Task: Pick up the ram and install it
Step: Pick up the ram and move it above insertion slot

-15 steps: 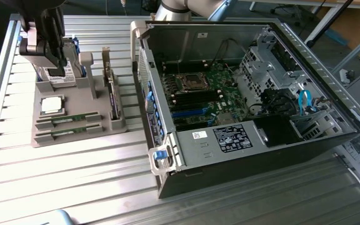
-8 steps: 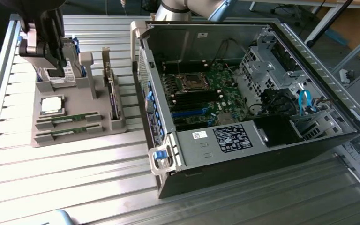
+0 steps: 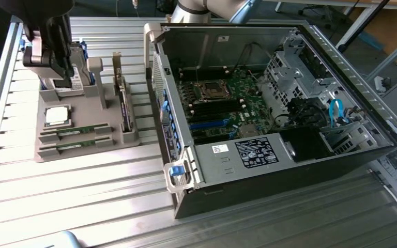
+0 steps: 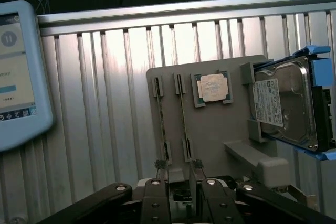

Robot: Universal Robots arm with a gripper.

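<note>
While the jaws hang spread and empty above the gray holder [image 3: 81, 106], both ram sticks [image 3: 74, 132] lie in their slots there on the desk [image 3: 81, 191], beside the open computer case [image 3: 205, 41].

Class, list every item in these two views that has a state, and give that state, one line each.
claw: open, empty, over the gray holder.
ram, second ram: both lying in holder slots, not picked up.
processor chip: flat in its holder pocket.
hard drive: in its blue caddy, on the holder.
computer case: side open, board exposed.
screen: lit.
</note>
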